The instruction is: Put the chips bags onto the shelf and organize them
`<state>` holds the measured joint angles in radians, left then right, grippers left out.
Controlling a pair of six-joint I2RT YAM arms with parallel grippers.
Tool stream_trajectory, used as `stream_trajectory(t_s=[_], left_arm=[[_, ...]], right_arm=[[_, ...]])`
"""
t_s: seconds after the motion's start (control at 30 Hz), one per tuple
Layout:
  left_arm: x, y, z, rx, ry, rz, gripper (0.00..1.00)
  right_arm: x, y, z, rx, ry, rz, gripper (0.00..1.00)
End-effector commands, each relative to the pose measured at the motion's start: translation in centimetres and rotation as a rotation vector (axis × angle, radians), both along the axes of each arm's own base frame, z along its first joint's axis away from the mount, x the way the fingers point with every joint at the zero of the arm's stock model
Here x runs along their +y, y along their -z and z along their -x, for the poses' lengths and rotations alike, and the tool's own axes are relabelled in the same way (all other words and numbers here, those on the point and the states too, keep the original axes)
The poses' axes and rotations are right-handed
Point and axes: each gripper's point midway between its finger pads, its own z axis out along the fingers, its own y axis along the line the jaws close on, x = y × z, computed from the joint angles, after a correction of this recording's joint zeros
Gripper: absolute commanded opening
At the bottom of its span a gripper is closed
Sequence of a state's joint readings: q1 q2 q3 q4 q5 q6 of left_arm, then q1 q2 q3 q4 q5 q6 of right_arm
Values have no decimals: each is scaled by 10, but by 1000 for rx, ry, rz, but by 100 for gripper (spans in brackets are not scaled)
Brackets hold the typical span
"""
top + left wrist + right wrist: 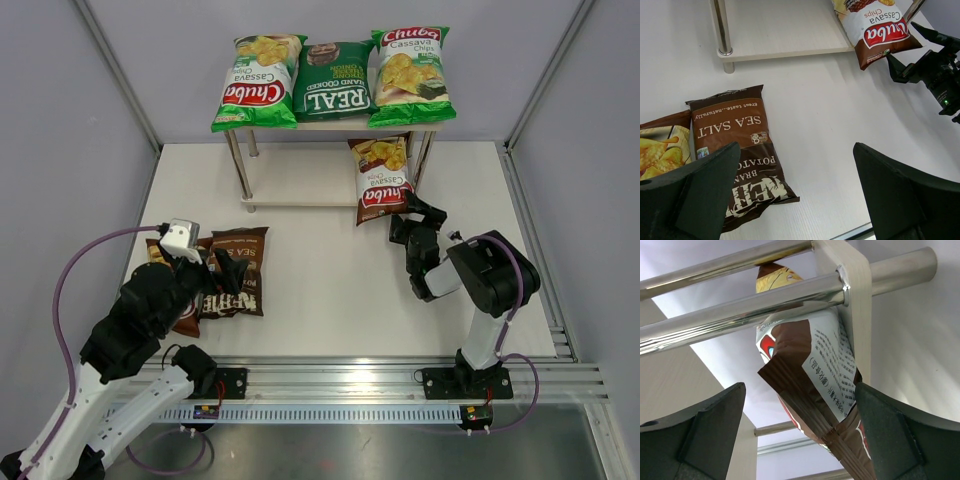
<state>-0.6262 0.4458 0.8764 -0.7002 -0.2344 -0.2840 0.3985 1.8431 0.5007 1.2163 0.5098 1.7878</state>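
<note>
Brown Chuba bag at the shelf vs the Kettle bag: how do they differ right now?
Place: the brown Chuba bag sits on the shelf's lower board; the Kettle bag lies on the table.
Pose: the Chuba bag tilts, overhanging the board's front edge; the Kettle bag lies flat.
Look: Chuba shows a red logo, Kettle white SEA SALT lettering.
Shared: brown packs, each facing an open hand: right hand at Chuba, left hand at Kettle.

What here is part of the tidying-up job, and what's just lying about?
Part of the job:
shelf
left light-green bag, dark-green bag and right light-green bag, on its top board
brown bag at the lower board's right end
dark-brown bag and second brown bag, on the table

Not part of it:
metal rail
purple cable
</note>
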Motion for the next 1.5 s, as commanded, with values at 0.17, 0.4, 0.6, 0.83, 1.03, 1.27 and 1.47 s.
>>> stream_trajectory(t_s=[0.17,0.4,0.6,0.83,1.03,1.27,1.47], left_arm=[[-2,-6,-7,-23,-2,-3,99],[2,-3,-11,-4,-38,-15,99],[2,-3,-11,-3,-38,-14,99],[3,-2,-10,-6,-41,-11,99],[2,-1,-11,0,-41,-16,99],[2,-1,-10,-2,-33,-16,99],[0,-2,-10,-6,-25,-14,99]], right_arm=[[8,-32,13,-80,-52,-13,100],[4,-8,29,126,-80,115,99],[3,-16,35,132,-108,147,99],[9,-12,32,152,-144,137,99],[15,-13,25,162,-160,141,99],[27,-16,0,102,-161,74,97],[26,-24,-17,57,-113,-9,93]])
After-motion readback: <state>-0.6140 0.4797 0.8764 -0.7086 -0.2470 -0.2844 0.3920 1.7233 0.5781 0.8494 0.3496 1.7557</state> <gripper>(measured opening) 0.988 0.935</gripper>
